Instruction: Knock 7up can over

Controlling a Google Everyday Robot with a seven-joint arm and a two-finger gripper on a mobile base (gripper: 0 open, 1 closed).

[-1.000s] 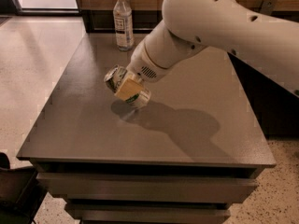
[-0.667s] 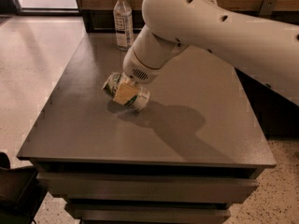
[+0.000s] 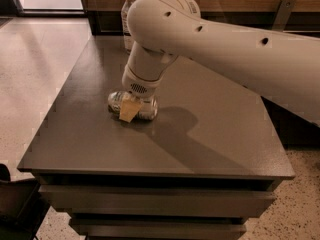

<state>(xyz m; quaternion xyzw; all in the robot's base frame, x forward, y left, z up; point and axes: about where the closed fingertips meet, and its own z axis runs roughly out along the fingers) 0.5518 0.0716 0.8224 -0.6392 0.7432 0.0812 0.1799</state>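
The 7up can (image 3: 148, 110), silver with faint green marks, lies on its side on the dark grey table (image 3: 215, 134), left of the middle. My gripper (image 3: 128, 110) hangs from the big white arm (image 3: 210, 39) and is down at the can, touching or just in front of its middle. Its tan tip covers part of the can. The arm's wrist hides the can's upper side.
A clear plastic water bottle (image 3: 128, 15) stands upright at the table's far edge, behind the arm. A wooden wall panel runs along the back. The table's left edge drops to a pale tiled floor (image 3: 35, 64). Drawers sit below the front edge.
The arm has swung left and toward the table's front, and the gripper and can have shifted a little nearer the front. The can now rests flat on its side.
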